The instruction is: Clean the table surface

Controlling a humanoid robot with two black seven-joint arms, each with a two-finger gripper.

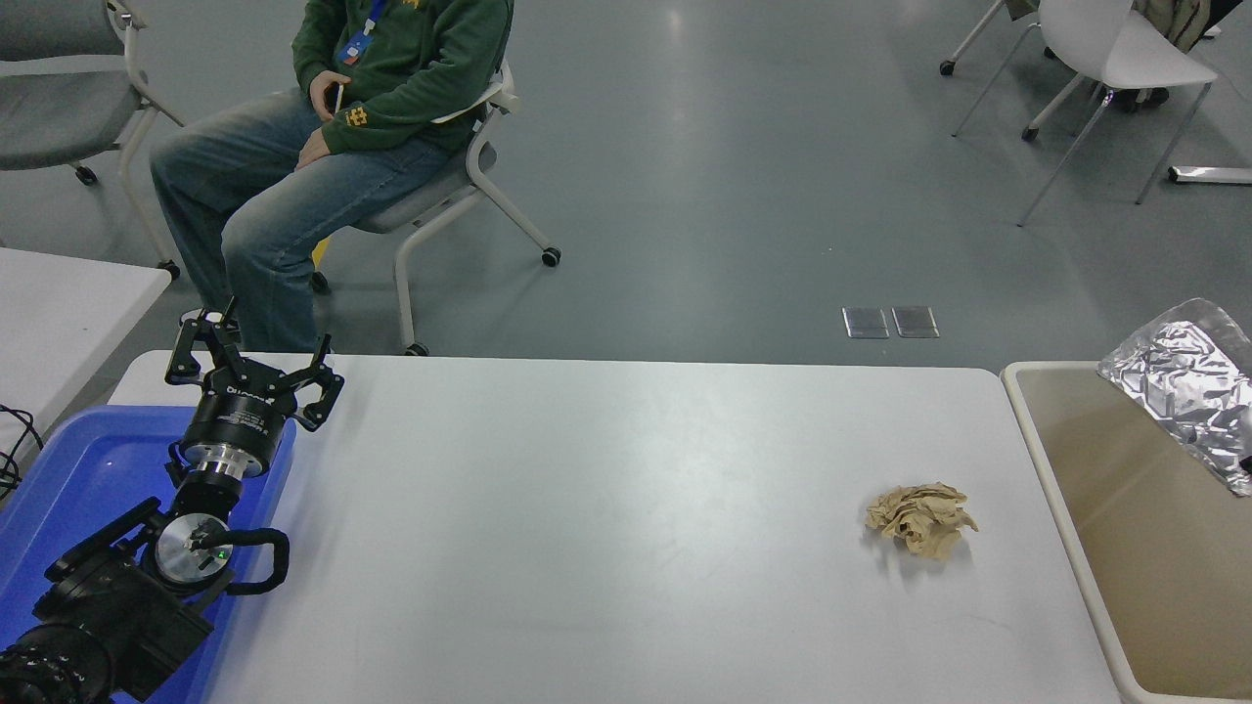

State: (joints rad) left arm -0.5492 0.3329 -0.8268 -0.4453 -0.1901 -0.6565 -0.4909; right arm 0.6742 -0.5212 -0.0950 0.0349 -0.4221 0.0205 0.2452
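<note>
Blue rectangular plastic tray (68, 469): lower left, on the desk's left end, under my left arm.

My left claw (256, 370): parked above the tray's far right corner, fingers spread wide, holding nothing.

Person in a green sweatshirt and blue jeans (323, 127): seated on a wheeled grey chair beyond the desk's far edge.

Large matte white rectangular desk surface with rounded corners (587, 508): fills the middle, between tray and bin.

Crumpled tan paper wad (920, 518): lying on the desk toward its right end, near the bin, apart from it.

Beige rectangular plastic bin (1047, 489): just beside the desk's right edge.

Crinkled silver foil bag (1179, 376): above the bin, at the right border.

My right claw: a dark sliver at the foil's lower edge; grip cannot be told.
</note>
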